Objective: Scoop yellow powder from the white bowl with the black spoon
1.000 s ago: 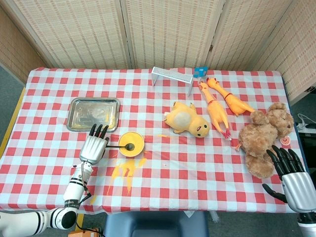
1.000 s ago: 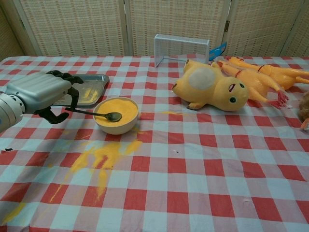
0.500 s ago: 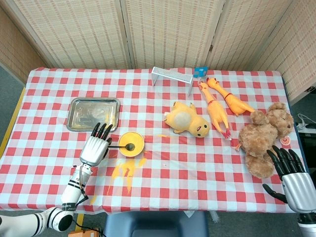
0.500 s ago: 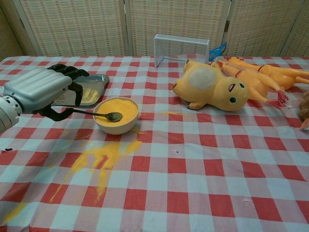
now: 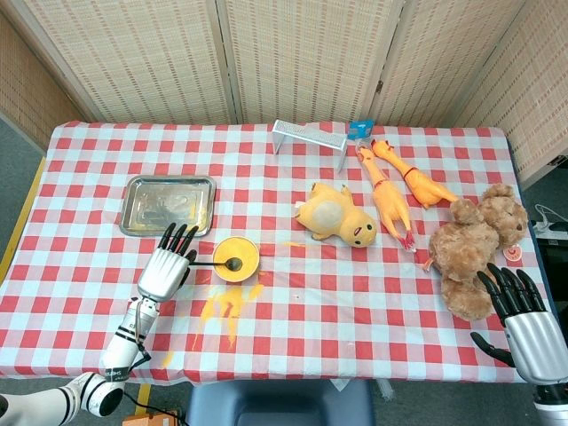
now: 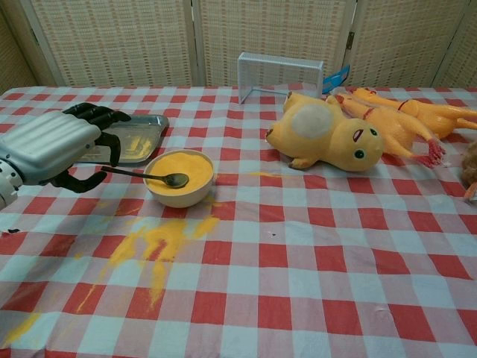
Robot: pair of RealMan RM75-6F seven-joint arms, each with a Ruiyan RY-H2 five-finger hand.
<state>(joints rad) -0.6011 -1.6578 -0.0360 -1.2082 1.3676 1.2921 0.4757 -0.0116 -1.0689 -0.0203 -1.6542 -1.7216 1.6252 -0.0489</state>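
Note:
A white bowl of yellow powder stands left of the table's middle. The black spoon lies across its rim, scoop end on the powder, handle pointing left. My left hand hovers just left of the bowl, fingers curved above the handle's tip and thumb below it, with a small gap showing and no grip on it. Only the head view shows my right hand, at the table's right front corner, its fingers spread and holding nothing.
Spilled yellow powder streaks the cloth in front of the bowl. A steel tray sits behind my left hand. A yellow plush toy, rubber chickens, a teddy bear and a white rack lie to the right and back.
My left hand has drifted slightly left and back toward the table's front. The spoon and bowl have stayed still. The right hand has barely moved.

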